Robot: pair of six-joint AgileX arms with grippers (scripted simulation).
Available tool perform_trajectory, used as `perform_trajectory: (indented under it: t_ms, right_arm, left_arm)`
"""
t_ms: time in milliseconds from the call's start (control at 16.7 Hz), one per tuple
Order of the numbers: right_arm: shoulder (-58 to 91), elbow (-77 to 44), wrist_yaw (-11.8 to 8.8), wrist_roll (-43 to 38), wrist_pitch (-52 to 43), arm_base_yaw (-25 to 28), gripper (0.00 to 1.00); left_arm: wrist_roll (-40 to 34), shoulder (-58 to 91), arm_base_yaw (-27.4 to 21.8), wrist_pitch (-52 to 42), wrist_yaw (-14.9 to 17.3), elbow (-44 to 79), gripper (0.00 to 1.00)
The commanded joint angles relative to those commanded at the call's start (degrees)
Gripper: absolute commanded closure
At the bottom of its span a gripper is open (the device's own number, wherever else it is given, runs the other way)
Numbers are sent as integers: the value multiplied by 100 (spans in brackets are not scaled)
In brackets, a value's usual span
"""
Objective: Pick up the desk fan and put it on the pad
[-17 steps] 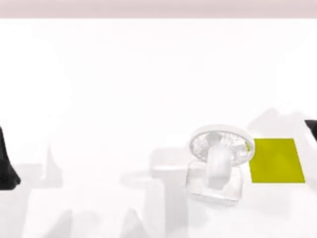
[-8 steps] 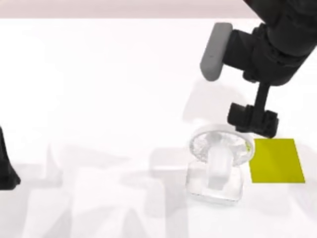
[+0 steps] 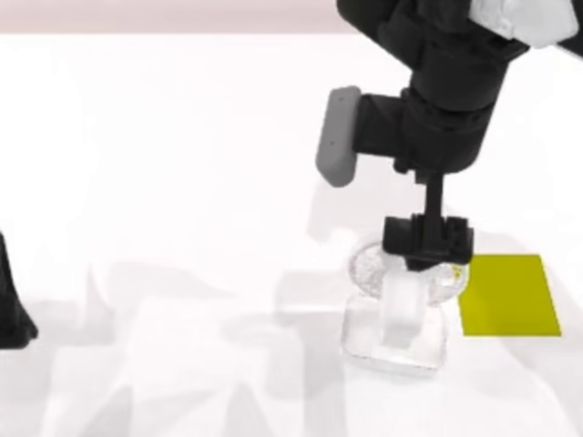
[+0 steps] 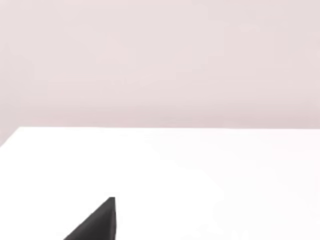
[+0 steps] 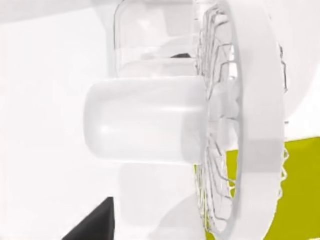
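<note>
The desk fan [image 3: 396,309], white and semi-translucent, stands right of the table's middle on its rounded square base, grilled head toward the far side. Just to its right lies the olive-yellow pad [image 3: 507,294], bare. My right gripper [image 3: 426,248] hangs open directly over the fan's head, apart from it. The right wrist view shows the fan's motor housing [image 5: 145,120] and grille ring close up, the pad [image 5: 300,190] beyond, and one dark fingertip [image 5: 97,222] beside the fan. My left gripper [image 3: 11,309] is parked open at the left edge; one fingertip [image 4: 100,222] shows.
The white table [image 3: 182,182] runs to a pinkish back wall [image 3: 182,14]. My right arm's dark body and a grey link [image 3: 339,137] reach in from the far right above the fan.
My right arm has come in from the upper right and moved left and lower, so its gripper now sits over the fan's head. Fan, pad and left arm have not moved.
</note>
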State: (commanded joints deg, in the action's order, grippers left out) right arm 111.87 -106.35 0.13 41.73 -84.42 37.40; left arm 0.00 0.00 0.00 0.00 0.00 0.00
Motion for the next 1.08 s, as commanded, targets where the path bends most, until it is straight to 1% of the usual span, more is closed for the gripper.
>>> perform_trajectory:
  t_ms: [240,600,840,1080]
  right_arm:
    - [-19,117,0,5,113,-12,0]
    - [-51,1140,0,-10,1091,9,0]
    - [-49,1202,0,-10,1153,11,0]
    - [-49,1202,0,-10,1153,11,30]
  left_arm:
    - [0,0,0,0,0,0,0]
    - [0,0,0,0,0,0,0]
    - [0,0,0,0,0,0,0]
    - [0,0,0,0,0,0,0]
